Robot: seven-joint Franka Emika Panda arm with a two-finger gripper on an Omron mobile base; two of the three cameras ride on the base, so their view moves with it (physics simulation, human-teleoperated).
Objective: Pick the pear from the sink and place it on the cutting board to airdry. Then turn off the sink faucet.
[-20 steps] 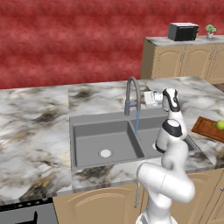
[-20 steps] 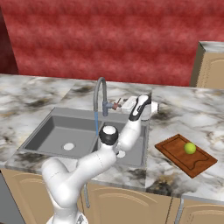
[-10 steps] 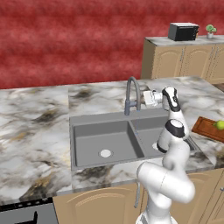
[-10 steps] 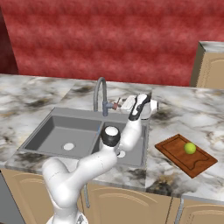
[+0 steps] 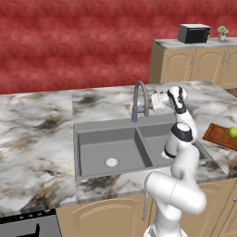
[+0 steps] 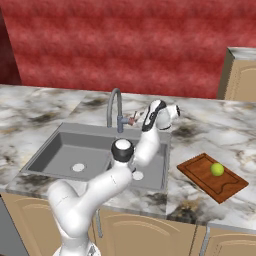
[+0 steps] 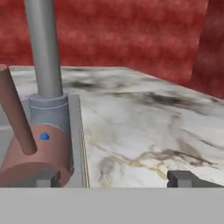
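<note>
A white robot arm reaches over the grey double-basin sink at the centre of the left base view, its gripper held just right of the sink faucet, whose arched spout stands at the back rim of the basins. In the right base view the gripper sits beside the faucet's base, near the middle of the frame. The hand view puts the grey faucet column at upper left, with a reddish-brown handle and rounded base at lower left; the two dark fingertips stand spread wide apart at the bottom edge, holding nothing. The pear lies on the cutting board at the right of the right base view, on the marble bench; in the left base view the pear and cutting board show at the right edge. No water stream is visible at the spout.
</note>
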